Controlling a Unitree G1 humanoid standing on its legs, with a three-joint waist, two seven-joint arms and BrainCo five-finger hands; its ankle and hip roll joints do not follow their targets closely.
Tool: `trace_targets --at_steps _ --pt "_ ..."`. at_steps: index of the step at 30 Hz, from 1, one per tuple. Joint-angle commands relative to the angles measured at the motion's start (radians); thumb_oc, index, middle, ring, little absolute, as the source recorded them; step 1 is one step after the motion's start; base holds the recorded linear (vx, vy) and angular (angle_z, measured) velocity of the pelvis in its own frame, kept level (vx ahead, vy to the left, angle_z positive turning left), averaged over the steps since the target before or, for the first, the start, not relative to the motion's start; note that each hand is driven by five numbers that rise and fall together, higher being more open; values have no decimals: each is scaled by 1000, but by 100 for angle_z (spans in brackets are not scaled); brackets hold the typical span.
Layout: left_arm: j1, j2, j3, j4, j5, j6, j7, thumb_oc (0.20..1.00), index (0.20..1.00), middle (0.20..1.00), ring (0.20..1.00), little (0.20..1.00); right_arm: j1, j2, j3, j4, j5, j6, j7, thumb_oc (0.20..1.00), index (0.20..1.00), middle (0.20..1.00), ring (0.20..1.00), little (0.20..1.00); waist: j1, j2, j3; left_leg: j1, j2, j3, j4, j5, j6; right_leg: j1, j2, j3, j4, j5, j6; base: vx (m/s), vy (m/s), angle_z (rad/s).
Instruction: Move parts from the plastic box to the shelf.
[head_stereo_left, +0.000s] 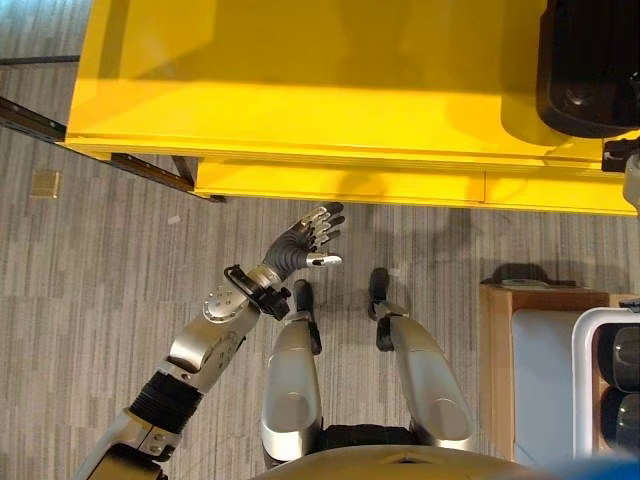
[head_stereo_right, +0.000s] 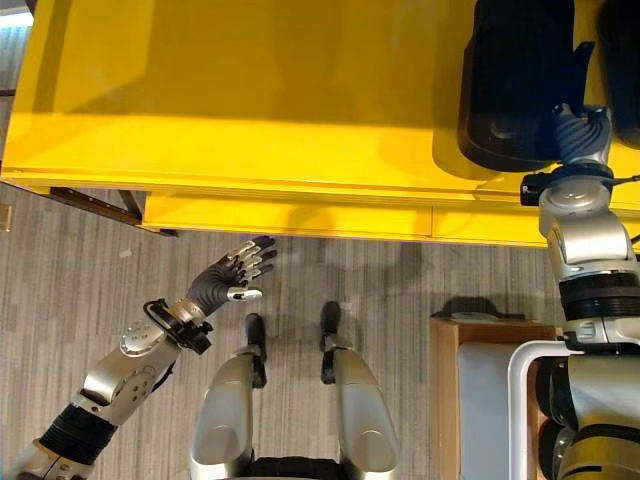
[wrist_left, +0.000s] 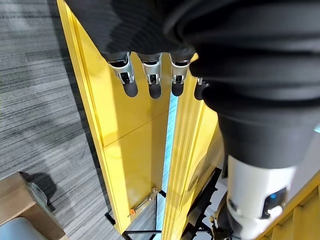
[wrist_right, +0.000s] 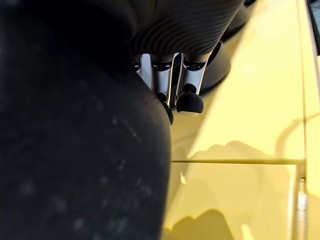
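Left hand (head_stereo_right: 238, 272): being held open, fingers spread, over the floor (head_stereo_left: 90, 260) below the shelf (head_stereo_right: 250, 110).
Right hand (head_stereo_right: 578, 135): being pressed against a black part (head_stereo_right: 515, 80) on the shelf (grip cannot be told).

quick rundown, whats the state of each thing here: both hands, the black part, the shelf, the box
left hand: open, empty, fingers spread, held over the floor in front of the shelf
right hand: against the black part up on the shelf; its grip cannot be told
black part: resting on the shelf top
yellow shelf: top surface bare apart from the black part and a second one at the right
plastic box: on a wooden stand, dark parts inside
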Motion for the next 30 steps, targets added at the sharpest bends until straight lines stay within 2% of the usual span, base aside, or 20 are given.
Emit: trace_targets --at_steps 1,11,14,17,23,30 --pt "37 60 -10 -135 -15 17 -23 1000 1000 1000 1000 1000 -89 -60 21 3 27 -40 -55 200 200 200 200 200 43 -47 -44 -26 -11 -89 -10 17 5 26 -39 15 195 -177 67 36 -173 0" --pt "21 83 -12 -94 -10 34 -50 1000 1000 1000 1000 1000 -125 -38 61 75 28 -96 -68 200 200 200 200 200 61 -63 -44 -56 4 -103 -10 34 -1 11 -25 8 206 -180 66 47 -106 7" --pt "21 92 -9 -84 0 40 -87 1000 1000 1000 1000 1000 -135 -30 60 86 59 -104 -90 200 200 200 200 200 69 -65 -44 -65 8 -111 -12 40 -2 6 -22 3 219 -187 65 76 -106 4" --pt "27 104 -19 -71 4 35 -131 1000 1000 1000 1000 1000 -170 -22 62 115 86 -138 -112 200 200 200 200 200 80 -62 -44 -76 17 -122 -16 51 -6 -5 -15 -5 245 -200 60 133 -117 7" --pt "39 117 -33 -70 1 54 -187 1000 1000 1000 1000 1000 -200 -11 66 130 74 -110 -121 200 200 200 200 200 95 -47 -44 -85 39 -141 -25 73 -14 -23 -15 -20 326 -242 49 157 -77 10" --pt "62 128 -31 -62 0 44 -226 1000 1000 1000 1000 1000 -226 -12 78 171 52 -109 -112 200 200 200 200 200 115 -39 -44 -118 52 -168 -5 85 -20 -61 -18 -44 429 -290 36 107 -71 10"
